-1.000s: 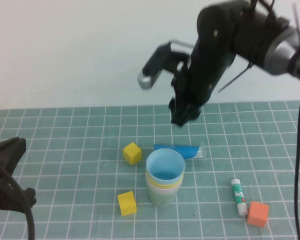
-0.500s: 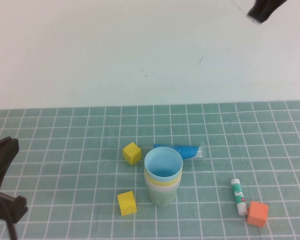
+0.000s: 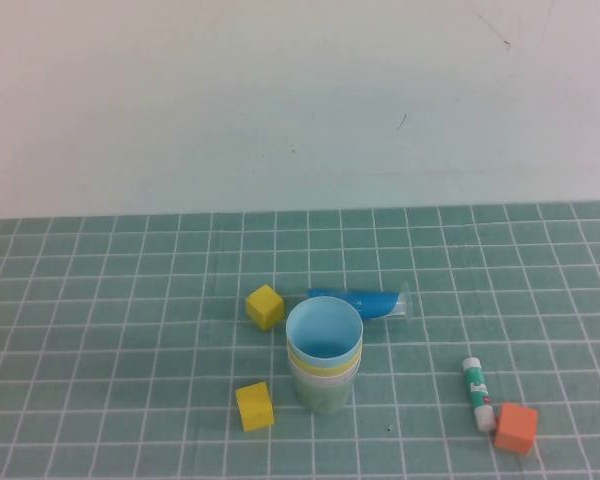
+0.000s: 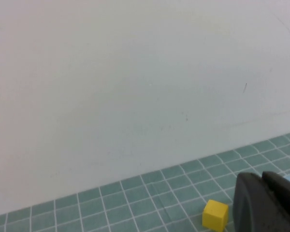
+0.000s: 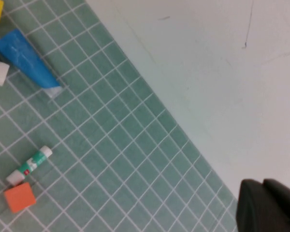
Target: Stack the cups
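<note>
standing nested mid-bench, the cups [image 3: 325, 358] look fully stacked, blue on top. left gripper [image 4: 263, 203] and right gripper [image 5: 268, 205] sit away from the stack, fingers closed and empty. next calls only for parking.

Only the dark tip of the left claw [image 4: 268, 203] pokes in at the wrist picture's edge, hiding the bench behind it. The right claw [image 5: 268, 205] is likewise cropped. Nested inside one another, the smooth tapered plastic cups [image 3: 325, 355] show mostly rims.
</note>
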